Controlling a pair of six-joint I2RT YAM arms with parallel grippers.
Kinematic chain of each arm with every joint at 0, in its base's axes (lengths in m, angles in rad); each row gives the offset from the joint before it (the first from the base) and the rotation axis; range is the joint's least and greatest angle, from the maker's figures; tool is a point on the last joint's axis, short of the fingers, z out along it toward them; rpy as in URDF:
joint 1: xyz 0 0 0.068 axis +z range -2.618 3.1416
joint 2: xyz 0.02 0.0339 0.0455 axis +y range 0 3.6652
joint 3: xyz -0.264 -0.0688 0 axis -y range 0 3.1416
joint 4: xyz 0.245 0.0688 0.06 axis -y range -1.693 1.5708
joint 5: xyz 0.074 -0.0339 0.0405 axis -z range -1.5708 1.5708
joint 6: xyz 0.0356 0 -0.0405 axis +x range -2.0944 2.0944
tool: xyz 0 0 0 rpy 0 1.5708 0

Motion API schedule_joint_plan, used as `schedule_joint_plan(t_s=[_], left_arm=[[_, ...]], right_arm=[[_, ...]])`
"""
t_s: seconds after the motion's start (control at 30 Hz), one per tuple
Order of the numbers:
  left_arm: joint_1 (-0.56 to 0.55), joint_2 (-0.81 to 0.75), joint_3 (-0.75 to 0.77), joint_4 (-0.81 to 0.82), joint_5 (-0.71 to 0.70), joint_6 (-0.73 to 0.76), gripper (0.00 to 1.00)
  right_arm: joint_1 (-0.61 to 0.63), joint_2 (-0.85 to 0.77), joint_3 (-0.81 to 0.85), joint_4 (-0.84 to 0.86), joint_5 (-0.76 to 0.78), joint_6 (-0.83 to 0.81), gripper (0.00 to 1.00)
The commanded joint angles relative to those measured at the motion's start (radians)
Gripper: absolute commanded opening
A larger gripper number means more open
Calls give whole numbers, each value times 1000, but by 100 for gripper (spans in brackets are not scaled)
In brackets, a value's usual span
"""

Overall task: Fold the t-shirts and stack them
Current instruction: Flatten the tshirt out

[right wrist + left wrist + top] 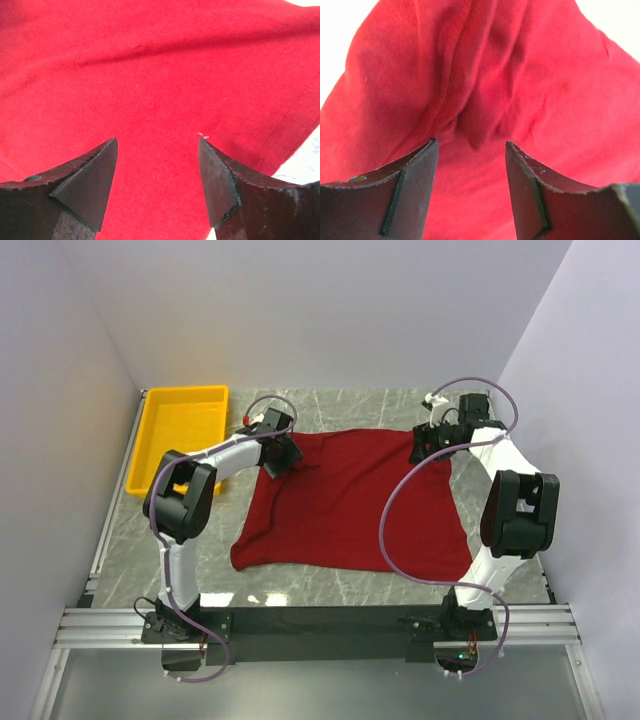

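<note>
Left gripper (471,145): open, straddling a raised crease (472,127), far-left corner
Right gripper (157,141): open over flat cloth, far-right edge
T-shirt (350,505): spread mid-table (330,585)
Tip: pinch both corners together, lift evenly

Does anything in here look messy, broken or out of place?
Nothing is broken or spilled. The shirt just lies askew, its near left corner looks rolled, and a ridge of cloth is puckered up in front of the open left gripper.
</note>
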Motion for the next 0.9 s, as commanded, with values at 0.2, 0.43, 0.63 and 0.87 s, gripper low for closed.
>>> schedule_joint_plan(t_s=[0.2, 0.43, 0.63, 0.87], left_arm=[[3, 76, 98, -8, -69, -79, 57], [11, 77, 132, -8, -63, -47, 51], [29, 53, 89, 78, 41, 35, 18], [61, 46, 63, 185, 145, 109, 0]], right_arm=[[-21, -66, -18, 23, -26, 19, 72], [-24, -72, -40, 30, -29, 21, 72], [-24, -73, -46, 38, -34, 24, 71], [-26, -70, -44, 40, -40, 24, 71]])
